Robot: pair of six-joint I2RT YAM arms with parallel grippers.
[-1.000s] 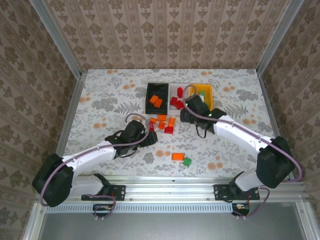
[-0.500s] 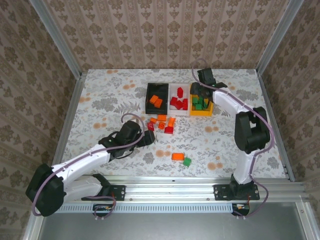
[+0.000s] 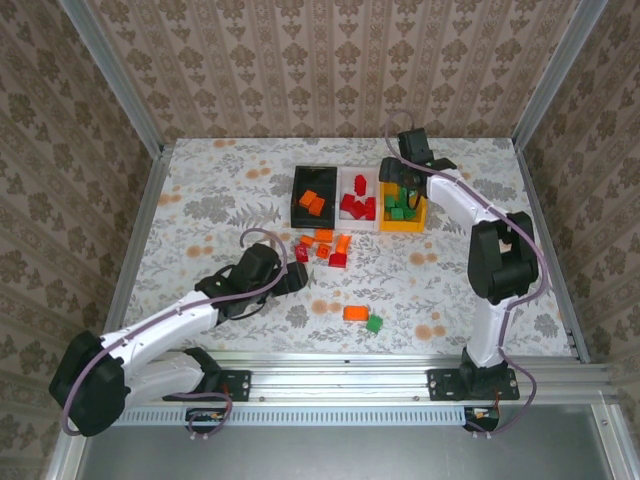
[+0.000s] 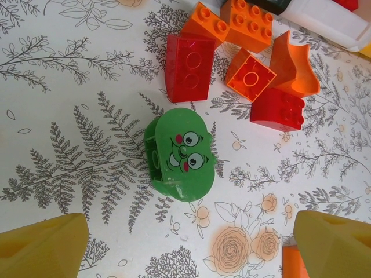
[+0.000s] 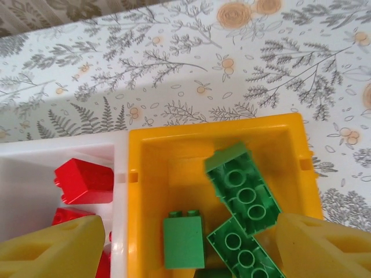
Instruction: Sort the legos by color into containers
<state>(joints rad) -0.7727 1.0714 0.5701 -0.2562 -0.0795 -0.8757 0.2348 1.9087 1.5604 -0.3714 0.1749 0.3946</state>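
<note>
Green legos [image 5: 246,188] lie colour-sorted in the yellow bin [image 5: 145,174] toward the far edge of the table [image 3: 200,200], under the spread, empty right gripper [image 5: 191,249]; the left gripper [image 4: 188,243] gapes around 1 stray green lego [image 4: 181,153], seemingly ready to pinch.

We are viewing robot lab cell: aluminium frame [image 3: 122,85], patterned backdrop panels [image 3: 330,70] enclosing floral table [image 3: 220,190] around left gripper [image 3: 297,272]; mounting rail [image 3: 340,365] sitting in front of it.
</note>
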